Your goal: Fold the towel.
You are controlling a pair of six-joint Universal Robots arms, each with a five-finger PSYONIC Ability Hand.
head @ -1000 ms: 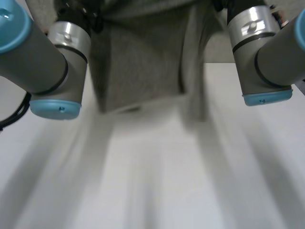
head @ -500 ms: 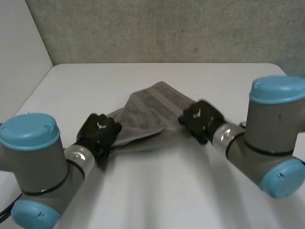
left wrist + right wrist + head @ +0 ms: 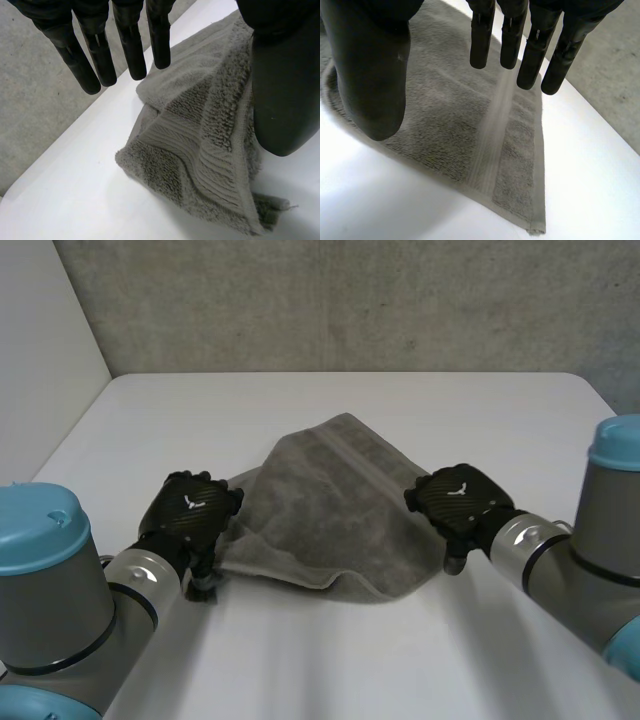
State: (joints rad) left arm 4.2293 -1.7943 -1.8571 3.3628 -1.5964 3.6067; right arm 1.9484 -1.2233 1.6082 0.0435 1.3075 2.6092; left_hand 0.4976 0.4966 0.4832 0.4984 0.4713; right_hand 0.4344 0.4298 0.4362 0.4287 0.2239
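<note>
Towel: The grey towel [image 3: 330,510] is lying in a rumpled heap in the middle of the worktop [image 3: 330,660]. It is partly doubled over, with one corner pointing to the far side.
Feel: It is looking soft, thick and floppy, so I think it is going to sag and bunch up when lifted. It is not going to break.
Where to hold: The corners and the flat woven band by the hem are looking like the best spots to pinch.
Left hand: The left hand [image 3: 190,515] is sitting at the towel's near left corner, fingers straight and apart, gripping nothing.
Right hand: The right hand [image 3: 460,502] is hovering over the towel's right edge, fingers straight too, holding nothing.
Room: White worktop is showing all around the towel, giving lots of space near and far for spreading it flat.
Edges: The worktop's far edge is meeting a grey wall [image 3: 330,300], well apart from the towel.
</note>
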